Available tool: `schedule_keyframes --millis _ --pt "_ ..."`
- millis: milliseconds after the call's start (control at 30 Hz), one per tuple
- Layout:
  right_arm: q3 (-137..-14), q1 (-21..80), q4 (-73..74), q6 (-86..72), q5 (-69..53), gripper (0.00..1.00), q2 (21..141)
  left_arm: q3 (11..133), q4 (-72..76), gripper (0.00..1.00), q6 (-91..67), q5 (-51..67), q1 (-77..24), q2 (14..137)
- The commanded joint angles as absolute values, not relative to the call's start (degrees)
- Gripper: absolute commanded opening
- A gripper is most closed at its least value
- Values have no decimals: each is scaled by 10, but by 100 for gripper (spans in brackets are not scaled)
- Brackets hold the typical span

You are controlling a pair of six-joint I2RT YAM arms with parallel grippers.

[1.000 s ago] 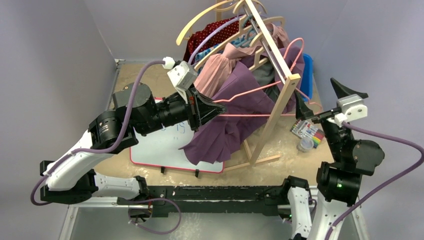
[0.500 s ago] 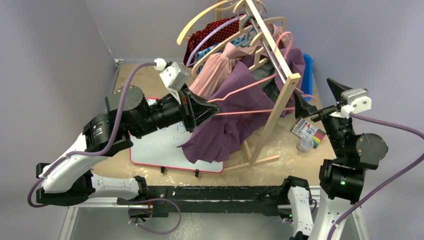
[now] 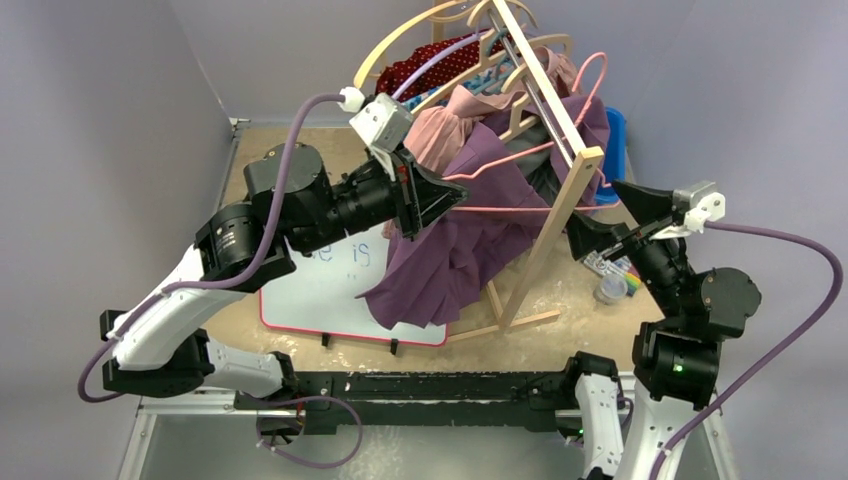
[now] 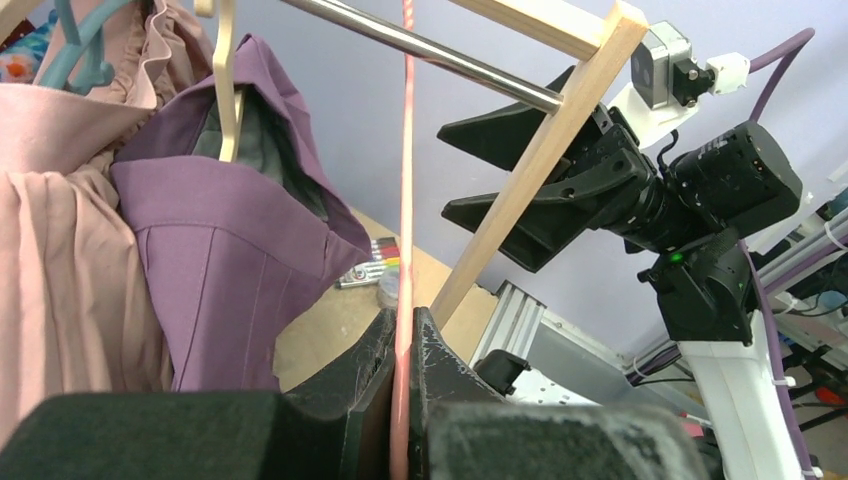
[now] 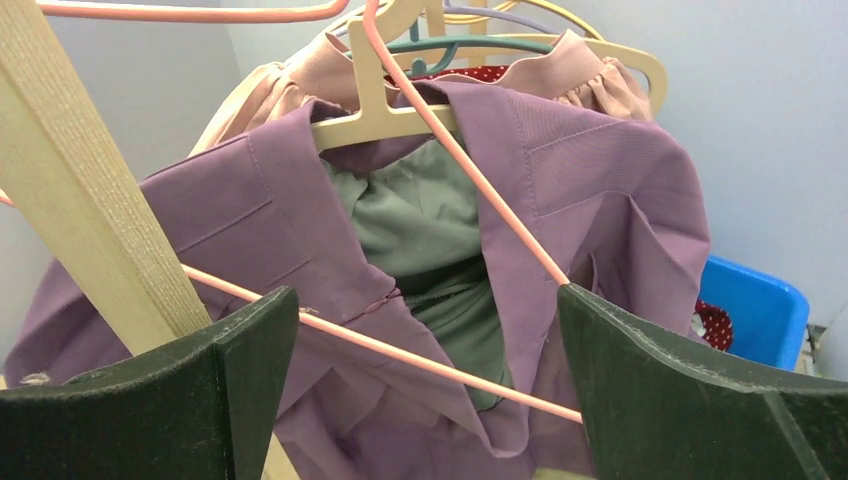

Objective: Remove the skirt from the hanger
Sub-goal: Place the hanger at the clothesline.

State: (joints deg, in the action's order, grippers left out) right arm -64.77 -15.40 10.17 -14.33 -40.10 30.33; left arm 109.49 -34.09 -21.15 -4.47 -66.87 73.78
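A white board with a red rim (image 3: 330, 285) lies on the light brown desk (image 3: 320, 140), in the lower middle of the top view. Just above it the left claw (image 3: 440, 200) is clamped on the thin pink wire hanger (image 3: 520, 209). The purple skirt (image 3: 450, 260) hangs on a cream hanger behind this one in the centre of the frame, its lower end over the board. At the right the right claw (image 3: 595, 208) stands wide apart and holds nothing, beside the pale wooden clothes rack (image 3: 560, 200). More clothes hang in the upper middle.

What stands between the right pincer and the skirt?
The rack's wooden post leans across just ahead of the right pincer, and the pink hanger wire crosses in front of the skirt.
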Motion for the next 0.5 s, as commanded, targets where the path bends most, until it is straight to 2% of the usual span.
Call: schedule_keyframes --millis 0,167,467 --pt "-686 -153 118 -184 -363 99 296 1153 -324 0 -191 -19 -668 754" --pt "-707 -153 103 -172 -351 99 259 1174 -347 0 -196 26 -668 777" --pt "-774 -153 150 -151 -281 99 246 1178 -375 0 -285 11 -668 764"
